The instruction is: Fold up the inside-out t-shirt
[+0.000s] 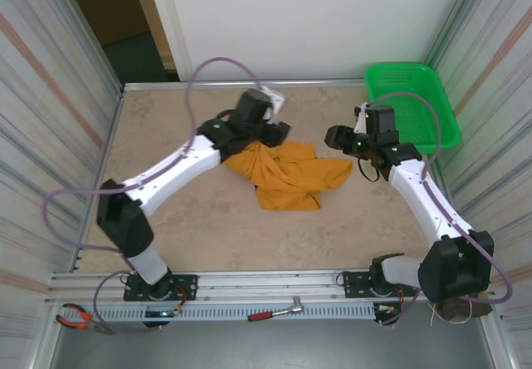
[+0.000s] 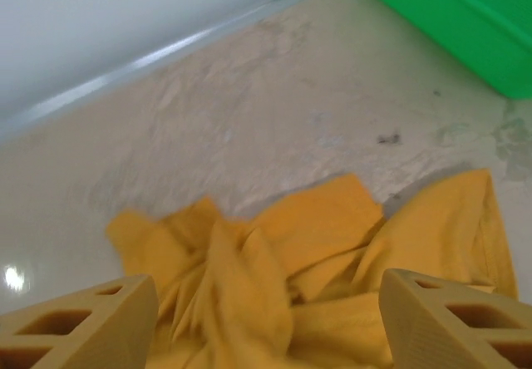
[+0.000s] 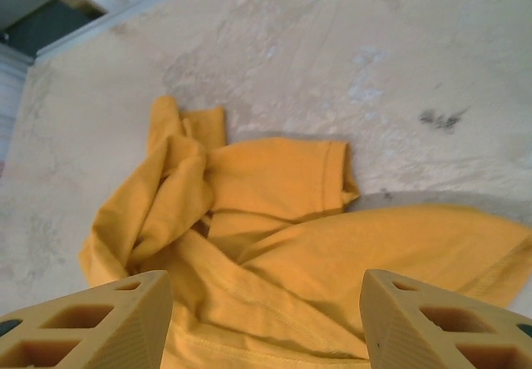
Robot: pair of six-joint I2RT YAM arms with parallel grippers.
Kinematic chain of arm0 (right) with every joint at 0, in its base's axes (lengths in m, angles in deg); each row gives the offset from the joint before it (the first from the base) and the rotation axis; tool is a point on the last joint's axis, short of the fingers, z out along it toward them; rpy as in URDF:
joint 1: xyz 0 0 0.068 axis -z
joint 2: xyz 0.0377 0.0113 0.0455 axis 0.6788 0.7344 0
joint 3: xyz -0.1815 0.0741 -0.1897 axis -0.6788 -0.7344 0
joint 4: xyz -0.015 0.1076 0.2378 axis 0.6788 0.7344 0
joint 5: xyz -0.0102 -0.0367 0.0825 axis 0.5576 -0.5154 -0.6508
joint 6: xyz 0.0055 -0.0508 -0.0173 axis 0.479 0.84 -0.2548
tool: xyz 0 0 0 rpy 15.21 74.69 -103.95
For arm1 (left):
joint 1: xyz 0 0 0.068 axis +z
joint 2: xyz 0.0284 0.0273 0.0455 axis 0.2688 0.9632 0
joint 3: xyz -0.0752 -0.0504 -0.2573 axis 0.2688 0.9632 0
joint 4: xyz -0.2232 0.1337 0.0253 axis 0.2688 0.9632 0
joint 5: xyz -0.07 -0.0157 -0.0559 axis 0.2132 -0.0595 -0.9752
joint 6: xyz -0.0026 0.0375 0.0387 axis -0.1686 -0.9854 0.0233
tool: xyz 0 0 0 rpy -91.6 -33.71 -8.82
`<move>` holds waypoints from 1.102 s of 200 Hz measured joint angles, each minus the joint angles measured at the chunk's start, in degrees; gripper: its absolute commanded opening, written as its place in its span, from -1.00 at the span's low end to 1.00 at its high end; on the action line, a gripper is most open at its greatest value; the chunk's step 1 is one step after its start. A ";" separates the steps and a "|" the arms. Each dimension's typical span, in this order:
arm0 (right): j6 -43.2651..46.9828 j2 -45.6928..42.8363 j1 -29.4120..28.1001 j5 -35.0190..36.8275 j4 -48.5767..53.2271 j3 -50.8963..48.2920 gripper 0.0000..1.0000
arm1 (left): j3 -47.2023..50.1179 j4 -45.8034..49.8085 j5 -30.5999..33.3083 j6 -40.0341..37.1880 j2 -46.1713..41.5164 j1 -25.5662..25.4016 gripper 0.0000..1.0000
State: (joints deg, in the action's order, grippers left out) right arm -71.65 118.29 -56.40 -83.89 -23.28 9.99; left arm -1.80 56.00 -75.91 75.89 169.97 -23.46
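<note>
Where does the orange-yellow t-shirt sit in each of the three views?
Top external: the t-shirt lies crumpled near the middle of the table.
Left wrist: the t-shirt fills the lower half, reaching the right edge.
Right wrist: the t-shirt covers the centre and the bottom.
Shared landmark: the pale rail along the table's far edge.

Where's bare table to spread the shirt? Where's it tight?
Free: the wide near strip of table between the t-shirt and the front rail; also the far strip between t-shirt and back wall. Crowded: mid-table, where left tool and right tool flank the t-shirt; basket fills the far right corner.
</note>
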 measured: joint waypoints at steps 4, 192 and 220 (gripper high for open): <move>0.00 0.37 -0.85 0.13 -0.02 0.04 0.25 | 2.10 -0.52 -1.27 1.70 -1.40 1.92 0.43; 9.35 46.80 -20.87 12.83 19.08 41.46 -1.00 | 34.82 -29.92 -29.97 28.63 6.86 12.00 -1.00; 8.57 40.81 -16.13 14.10 16.72 28.41 -1.00 | 34.82 -29.33 -28.11 28.94 5.64 12.44 -1.00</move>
State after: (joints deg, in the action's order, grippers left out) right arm -63.08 159.10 -72.53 -69.79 -6.56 38.40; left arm 33.02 26.66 -104.02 104.83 175.61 -11.02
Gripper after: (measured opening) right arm 0.051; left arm 0.070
